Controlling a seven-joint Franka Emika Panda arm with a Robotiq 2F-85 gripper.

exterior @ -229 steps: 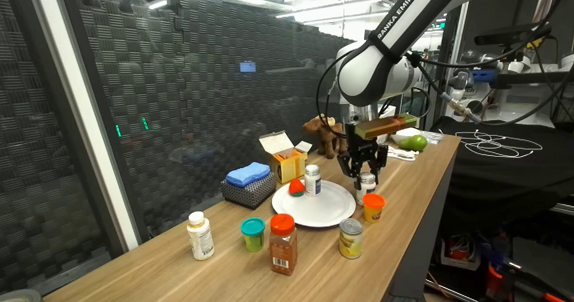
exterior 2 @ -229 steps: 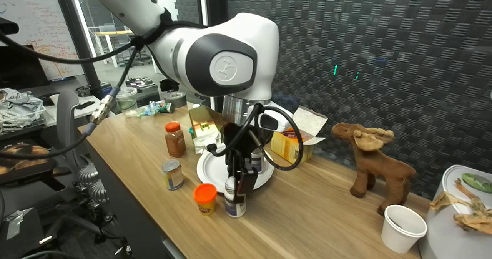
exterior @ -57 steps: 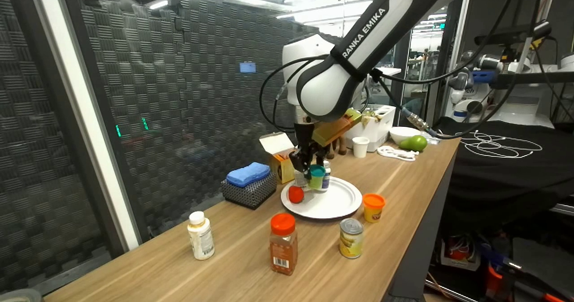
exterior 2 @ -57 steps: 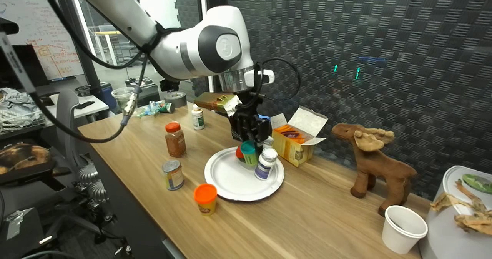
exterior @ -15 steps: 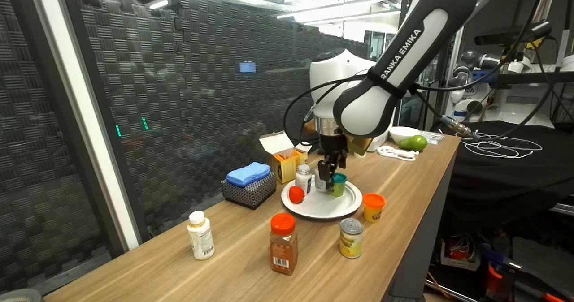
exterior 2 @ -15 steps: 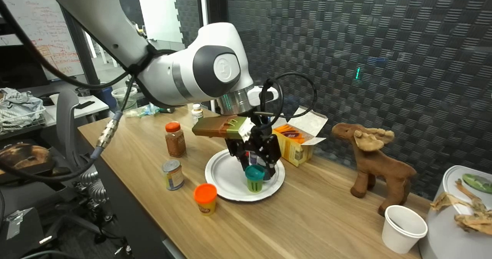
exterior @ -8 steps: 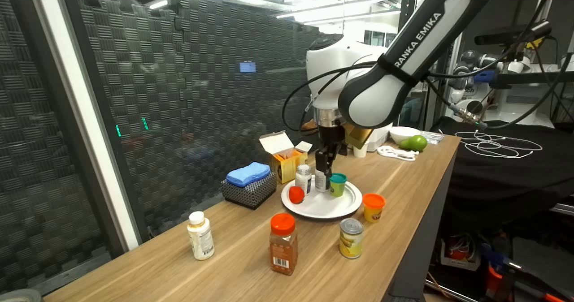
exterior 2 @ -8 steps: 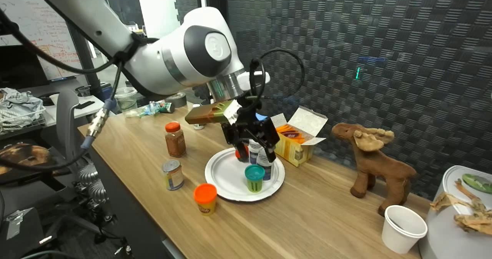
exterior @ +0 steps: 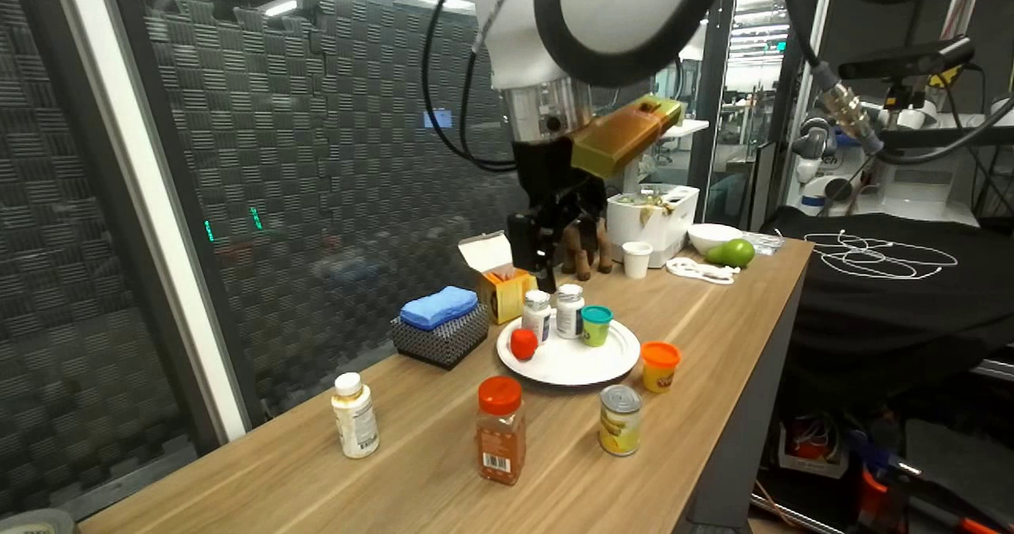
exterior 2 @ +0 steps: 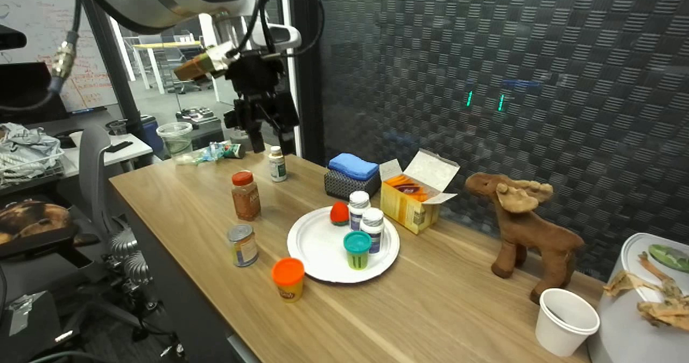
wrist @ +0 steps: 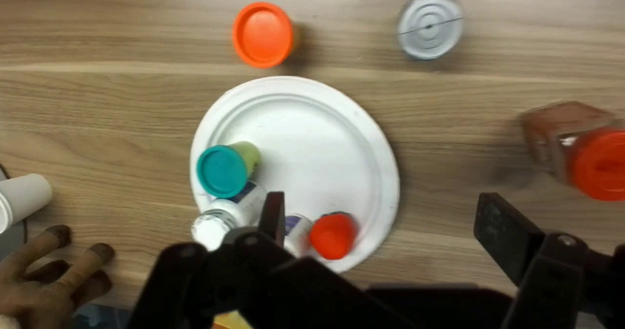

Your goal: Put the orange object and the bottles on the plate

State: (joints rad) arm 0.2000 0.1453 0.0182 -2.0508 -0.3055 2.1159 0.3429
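A: Start with an exterior view. Gripper (exterior 2: 273,144) hangs above the worktop (exterior 2: 430,309), spread wide, nothing in its grasp. Plate (exterior 2: 317,247) carries two white bottles (exterior 2: 372,229), teal-lidded jar (exterior 2: 357,251), red piece (exterior 2: 339,213).

B: The orange tub (exterior 2: 288,280)?

A: Upright on the worktop, just beside the plate. Step in hand, my guess: lining up the next pick. Which item, can't tell.

B: In an exterior view, red-capped bottle (exterior: 501,431) and lone white bottle (exterior: 356,419) also stand on the worktop, upright, well apart.

A: So centre over the cap, come straight down, close on the body; a loose lid could pull off.

B: Wrist view: red-capped bottle sits outside the spread fingers (wrist: 505,234), past one of them. If that's the pick, shift across before lowering.

A: And the set-down?

B: Bare side of the plate, toward the orange tub. Crowd the two white bottles and one may tip. Base flat, then let go.
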